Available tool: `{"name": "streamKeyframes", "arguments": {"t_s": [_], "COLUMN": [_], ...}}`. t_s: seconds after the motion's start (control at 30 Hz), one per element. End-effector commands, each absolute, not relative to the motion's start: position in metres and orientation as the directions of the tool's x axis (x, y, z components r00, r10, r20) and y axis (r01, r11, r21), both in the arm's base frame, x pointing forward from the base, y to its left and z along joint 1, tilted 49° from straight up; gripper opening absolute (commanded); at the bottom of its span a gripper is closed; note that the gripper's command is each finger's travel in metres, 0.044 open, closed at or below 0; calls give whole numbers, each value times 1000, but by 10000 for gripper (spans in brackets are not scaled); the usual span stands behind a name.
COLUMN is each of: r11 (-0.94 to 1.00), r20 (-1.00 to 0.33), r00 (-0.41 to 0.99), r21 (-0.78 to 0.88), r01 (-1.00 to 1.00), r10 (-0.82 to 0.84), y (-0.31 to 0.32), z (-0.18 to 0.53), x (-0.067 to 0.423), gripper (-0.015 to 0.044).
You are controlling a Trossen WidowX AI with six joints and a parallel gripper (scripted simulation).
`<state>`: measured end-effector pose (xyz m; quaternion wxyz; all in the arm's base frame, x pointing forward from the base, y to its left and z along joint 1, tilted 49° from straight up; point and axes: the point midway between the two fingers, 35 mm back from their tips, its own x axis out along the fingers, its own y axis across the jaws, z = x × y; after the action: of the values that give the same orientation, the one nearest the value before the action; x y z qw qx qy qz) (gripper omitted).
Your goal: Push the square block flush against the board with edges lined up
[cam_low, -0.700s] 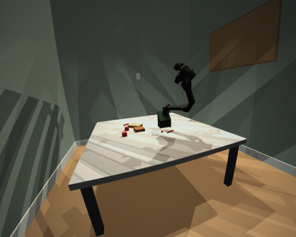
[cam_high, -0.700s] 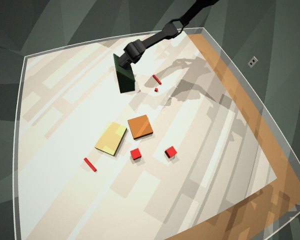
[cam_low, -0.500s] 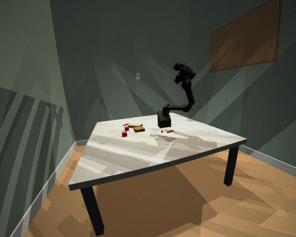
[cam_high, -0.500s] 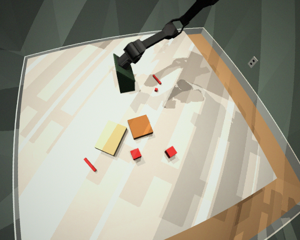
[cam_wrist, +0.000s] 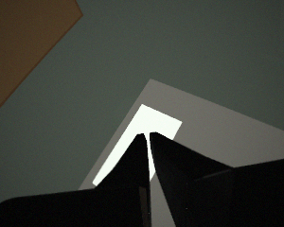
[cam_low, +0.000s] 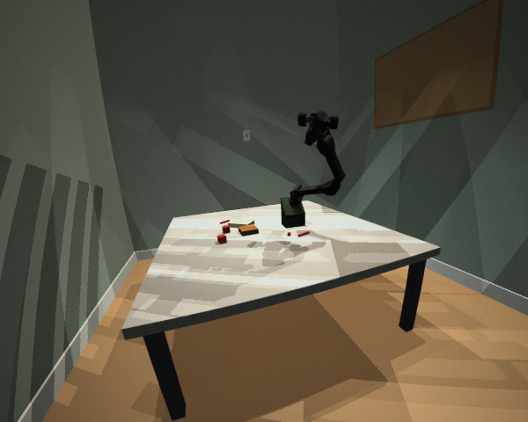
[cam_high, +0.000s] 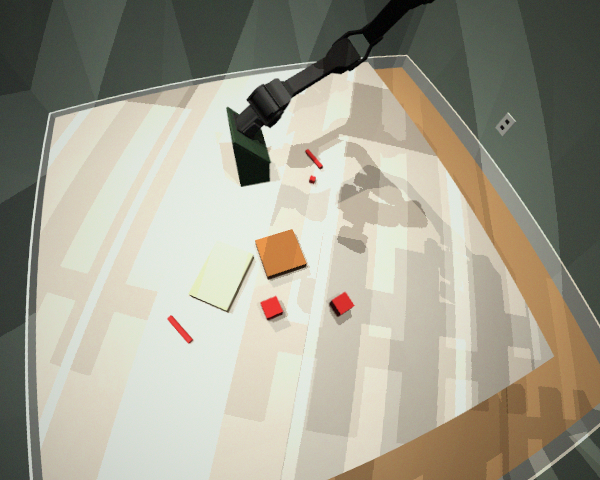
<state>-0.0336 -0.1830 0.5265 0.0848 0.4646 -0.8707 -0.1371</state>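
From above, I take the dark green box (cam_high: pixel 248 155) at the far side of the table (cam_high: pixel 135 403) as my landmark; my arm (cam_high: pixel 310 77) is mounted on it. The orange square block (cam_high: pixel 280 253) lies well nearer than the green box, and the pale yellow board (cam_high: pixel 221 276) sits just beside the block, a narrow gap showing between them. Two red cubes (cam_high: pixel 271 307) lie nearer still than the block. A thin red stick (cam_high: pixel 313 158) and a tiny red bit (cam_high: pixel 312 179) lie close beside the green box, and another red stick (cam_high: pixel 179 329) lies on the near side of the board, well apart from the box.

From the side, my arm rises from the green box (cam_low: pixel 293 213); block (cam_low: pixel 248 229) and board (cam_low: pixel 239 223) lie flat on the table beside it.

At my wrist, my gripper (cam_wrist: pixel 147 140) points up at a bright ceiling panel (cam_wrist: pixel 156 123). My jaws are together, nearly touching at the tips, with nothing between them.
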Motion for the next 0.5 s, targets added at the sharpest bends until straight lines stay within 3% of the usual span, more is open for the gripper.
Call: {"name": "streamKeyframes", "arguments": {"t_s": [0.0,0.47], "r11": [456,177], "r20": [12,-34], "r00": [-501,-304], "r21": [434,750], "r01": [-777,-638], "r10": [-866,-952], "y": [-199,-239], "z": [523,503], "x": [-15,48], "gripper": [0,0]}}
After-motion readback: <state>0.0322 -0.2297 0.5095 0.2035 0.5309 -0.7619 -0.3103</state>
